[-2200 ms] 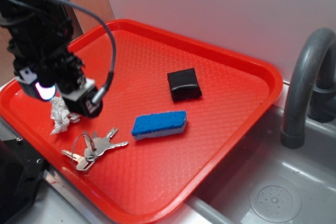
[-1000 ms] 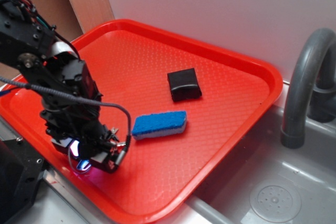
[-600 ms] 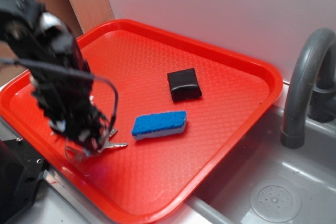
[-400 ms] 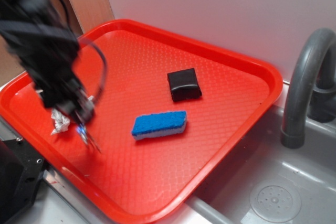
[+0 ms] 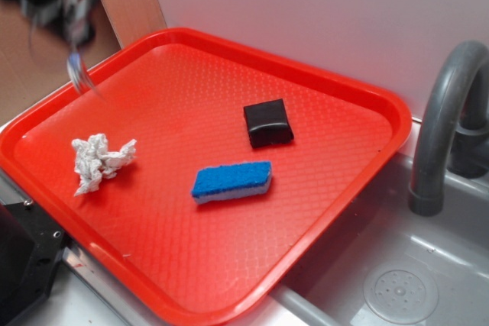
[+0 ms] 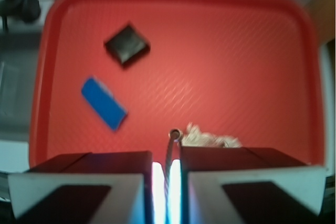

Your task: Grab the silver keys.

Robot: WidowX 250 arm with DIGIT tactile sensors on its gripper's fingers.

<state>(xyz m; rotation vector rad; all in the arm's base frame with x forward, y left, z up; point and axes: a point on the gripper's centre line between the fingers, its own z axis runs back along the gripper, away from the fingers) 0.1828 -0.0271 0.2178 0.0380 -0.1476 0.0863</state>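
Raised well clear of the red tray (image 5: 336,104) since the earlier frames, the end effector (image 5: 72,17) now hangs blurred at the upper left of the exterior view, above and beyond the tray's far left rim; a moment ago it was down near the tray's near left edge. Silver keys (image 5: 80,74) dangle below it as a thin blurred streak in the air, over the tray's far left part, no longer lying on the tray floor.

From the wrist view, the two fingers (image 6: 105,182) are clenched almost together, with only a narrow bright slit between them, and a thin metal piece of the keys (image 6: 172,148) is pinched in that slit and sticks out past the tips.

On the tray, a crumpled white paper ball (image 5: 99,162) sits near the left rim. A blue sponge (image 5: 231,181) lies near the tray's middle, toward its near side. A small black block (image 5: 267,123) rests just beyond the sponge, apart from it. Right of the tray is a grey sink (image 5: 397,280) with a curved grey faucet (image 5: 443,127).
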